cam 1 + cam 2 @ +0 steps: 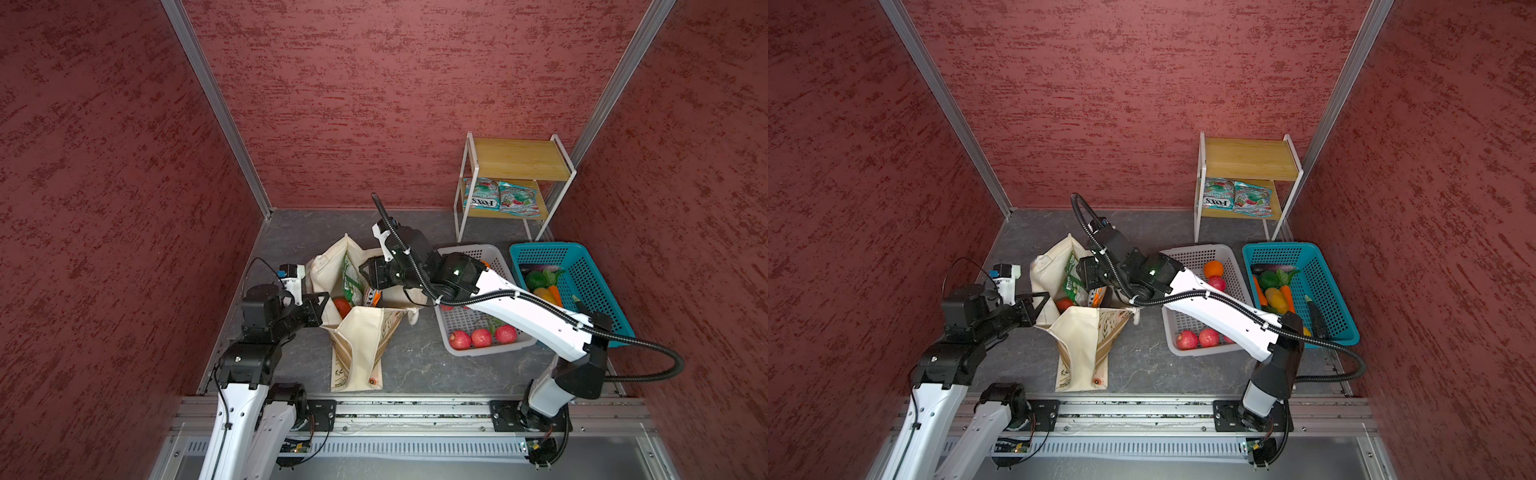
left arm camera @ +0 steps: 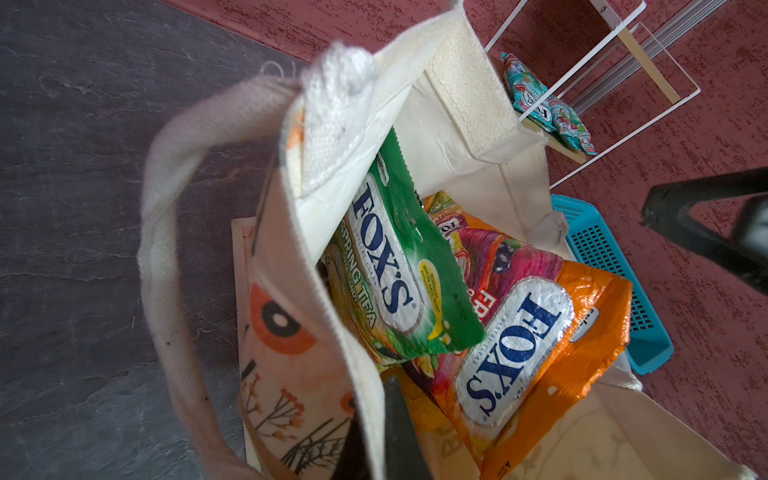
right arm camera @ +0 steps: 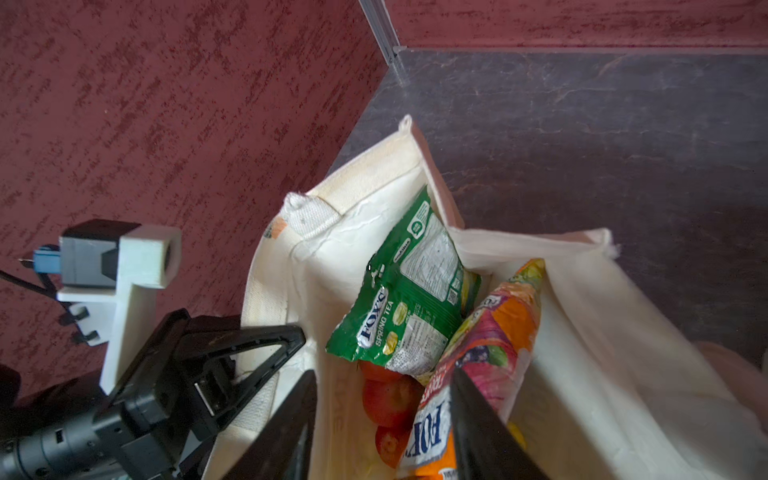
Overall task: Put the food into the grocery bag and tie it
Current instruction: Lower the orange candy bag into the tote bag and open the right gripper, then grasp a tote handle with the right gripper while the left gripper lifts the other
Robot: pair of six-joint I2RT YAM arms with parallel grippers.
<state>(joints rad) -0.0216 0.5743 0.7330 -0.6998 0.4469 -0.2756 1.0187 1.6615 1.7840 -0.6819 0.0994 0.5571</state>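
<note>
Grey floor (image 1: 415, 365); left gripper (image 3: 297, 334) pinching grocery bag (image 1: 361, 345) rim, right gripper (image 3: 382, 374) splayed over orange packet (image 3: 494, 332) beside green packet (image 3: 415, 282); grey basket (image 1: 469, 253) beneath forearm (image 1: 498, 305).

Soft, even, dim light fills both top views, with faint shadows beside the grocery bag (image 1: 357, 345) on the bench (image 1: 415, 357). Wide-angle bending tilts the wall posts (image 1: 216, 104) outward at the edges. In the left wrist view the bag's handle (image 2: 166, 249) at left is blurred, and the silver label of the orange packet (image 2: 515, 353) glares. In the right wrist view dark fingers (image 3: 482, 428) along the bottom are out of focus; a pale sheen crosses the bench at upper right.
</note>
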